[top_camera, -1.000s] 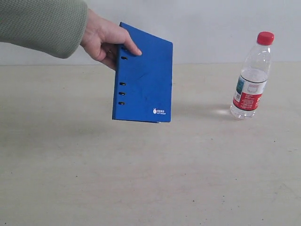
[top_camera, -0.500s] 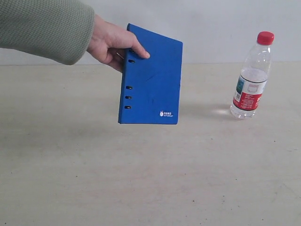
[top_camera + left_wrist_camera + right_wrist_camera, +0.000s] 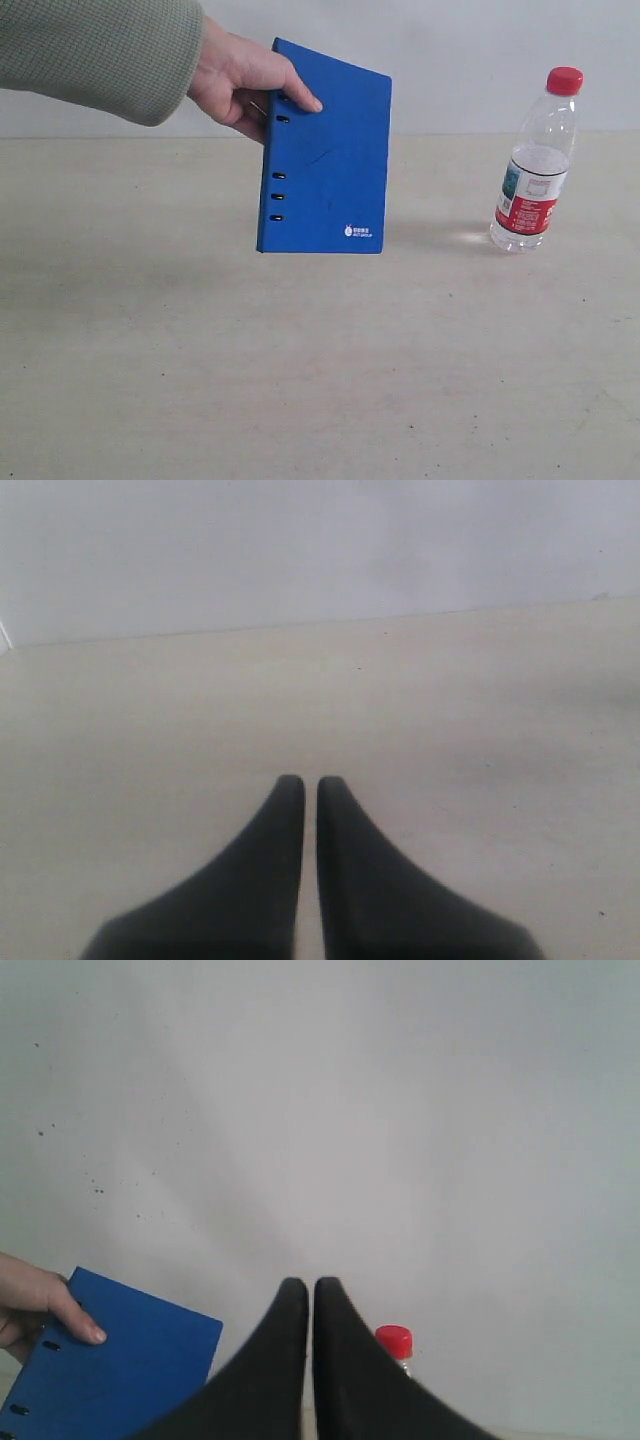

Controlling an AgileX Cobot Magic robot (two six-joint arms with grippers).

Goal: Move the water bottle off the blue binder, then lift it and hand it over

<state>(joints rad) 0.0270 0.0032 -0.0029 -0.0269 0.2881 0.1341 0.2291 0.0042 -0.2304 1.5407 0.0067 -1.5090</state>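
A person's hand (image 3: 245, 85) in a green sleeve holds the blue binder (image 3: 325, 155) upright above the table, spine holes on its left edge. The water bottle (image 3: 536, 165) with its red cap stands upright on the table at the right, apart from the binder. Neither gripper shows in the exterior view. In the left wrist view my left gripper (image 3: 302, 785) is shut, with bare table beyond it. In the right wrist view my right gripper (image 3: 303, 1288) is shut; past it lie the blue binder (image 3: 110, 1375) in the hand and the bottle's red cap (image 3: 393, 1341).
The beige table (image 3: 320, 370) stretches across the exterior view with a pale wall (image 3: 450, 50) behind it. The person's arm (image 3: 90, 55) reaches in from the upper left.
The hand has carried the binder a little to the right and turned it more upright. The bottle has stayed put.
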